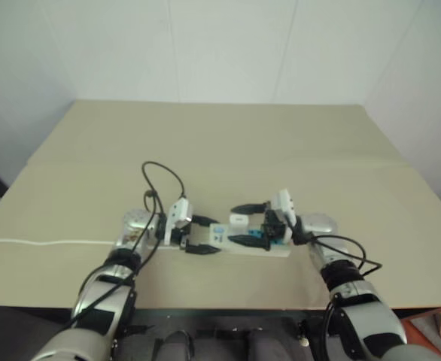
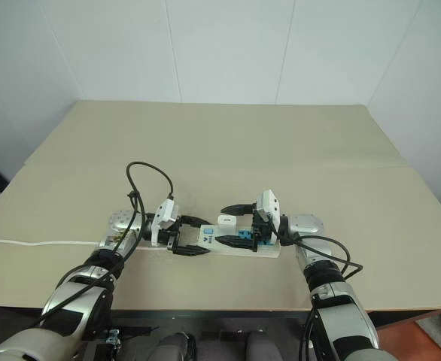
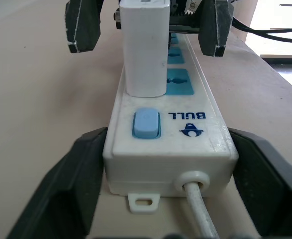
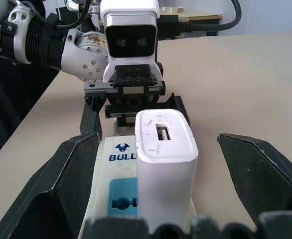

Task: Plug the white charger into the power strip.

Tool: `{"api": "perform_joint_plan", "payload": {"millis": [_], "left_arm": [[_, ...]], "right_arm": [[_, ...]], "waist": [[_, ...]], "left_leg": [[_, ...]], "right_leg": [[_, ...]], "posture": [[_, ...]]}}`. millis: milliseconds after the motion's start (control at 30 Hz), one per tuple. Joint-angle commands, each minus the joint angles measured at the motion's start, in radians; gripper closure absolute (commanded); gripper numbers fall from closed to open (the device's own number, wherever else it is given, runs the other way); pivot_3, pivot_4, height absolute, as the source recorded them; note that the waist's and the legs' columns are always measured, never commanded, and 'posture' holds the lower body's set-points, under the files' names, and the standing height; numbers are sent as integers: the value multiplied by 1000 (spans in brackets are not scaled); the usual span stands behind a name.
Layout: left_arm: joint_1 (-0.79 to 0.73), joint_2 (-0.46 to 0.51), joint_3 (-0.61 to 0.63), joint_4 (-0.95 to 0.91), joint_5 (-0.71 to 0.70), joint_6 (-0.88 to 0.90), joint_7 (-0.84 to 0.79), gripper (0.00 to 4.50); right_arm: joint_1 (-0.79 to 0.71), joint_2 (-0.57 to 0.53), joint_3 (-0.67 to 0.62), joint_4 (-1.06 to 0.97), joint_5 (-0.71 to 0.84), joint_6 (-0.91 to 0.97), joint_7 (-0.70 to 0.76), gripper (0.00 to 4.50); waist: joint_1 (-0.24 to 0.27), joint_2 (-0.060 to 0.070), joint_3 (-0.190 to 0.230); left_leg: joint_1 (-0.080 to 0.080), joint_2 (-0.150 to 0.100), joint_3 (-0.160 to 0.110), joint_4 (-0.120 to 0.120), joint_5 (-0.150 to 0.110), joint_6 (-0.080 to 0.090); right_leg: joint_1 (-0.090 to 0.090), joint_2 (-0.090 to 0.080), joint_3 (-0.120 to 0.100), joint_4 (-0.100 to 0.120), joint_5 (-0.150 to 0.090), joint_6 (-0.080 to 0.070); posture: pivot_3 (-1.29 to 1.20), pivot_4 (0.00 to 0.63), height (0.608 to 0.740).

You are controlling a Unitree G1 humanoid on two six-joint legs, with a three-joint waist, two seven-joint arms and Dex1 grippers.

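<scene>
charger seated, both pincers released: risks on withdrawal

figure: i saw the white charger point(image 4: 166, 164) standing upright in the socket nearest the switch end of the power strip point(image 3: 206, 132), which lay along the near edge of the desk point(image 2: 228, 143), about midway between its left and right corners. the left gripper point(image 3: 171, 169) was released, its fingers point(image 3: 69, 186) spread either side of the strip's switch end without pinching it. the right gripper point(image 4: 158, 189) was likewise released, fingers flanking the charger with a clear gap on both sides. i judged the plugging done or nearly so; whether the prongs were fully home i could not tell. the main hazard was withdrawal: a finger dragged sideways could clip the charger and lever it loose, or shove the unrestrained strip across the desk. the white cord point(image 1: 47, 242) trailing toward the left edge, and the black cables point(image 2: 149, 184) looped by the left wrist, could snag an arm.
</scene>
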Motion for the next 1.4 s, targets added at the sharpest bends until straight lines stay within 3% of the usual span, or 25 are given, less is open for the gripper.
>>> {"api": "perform_joint_plan", "payload": {"millis": [33,233,333,467,667,800,1033,1400], "left_arm": [[-31,4,22,-43,-53,22,-39,12],[10,6,80,-178,-123,-55,11,12],[42,69,61,-309,-197,77,-38,12],[74,182,44,-417,-282,222,-42,12],[126,324,4,-389,-254,183,-42,12],[154,392,-10,-390,-291,182,-42,12],[167,414,-6,-428,-324,212,-42,12],[137,426,-55,-436,-364,278,-42,12]], "right_arm": [[38,-23,5,37,-31,19,6,0],[59,-80,-27,-65,-3,-18,42,0],[84,-131,-68,-191,18,-50,19,0],[114,-307,-140,-390,85,62,49,0],[251,-589,-232,-507,46,72,59,0],[369,-716,-323,-573,54,117,31,0],[542,-805,-431,-684,64,240,-29,0],[613,-823,-500,-735,59,301,-86,0]], "waist": [[2,0,0],[7,0,0],[6,1,1],[2,10,9],[4,11,10],[7,11,10],[6,10,10],[7,10,10]], "left_leg": [[0,0,0,0,0,0],[-1,0,0,0,0,0],[-3,0,0,0,-1,-1],[-6,0,0,0,-1,-1],[-8,0,0,-6,-1,-1],[-11,0,2,-8,0,-1],[-10,1,3,-8,0,-1],[-10,1,3,-8,0,-1]], "right_leg": [[0,0,0,0,0,0],[0,0,0,-1,0,0],[-1,-1,0,-2,0,-1],[-6,-1,0,0,1,-2],[-9,0,0,-2,-3,-1],[-16,0,1,1,-3,-5],[-15,0,1,0,-4,-3],[-15,0,2,0,-4,-3]], "posture": [[0,150,740],[0,150,740],[0,150,740],[0,150,740],[0,150,740],[0,150,740],[0,150,740],[0,150,740]]}}
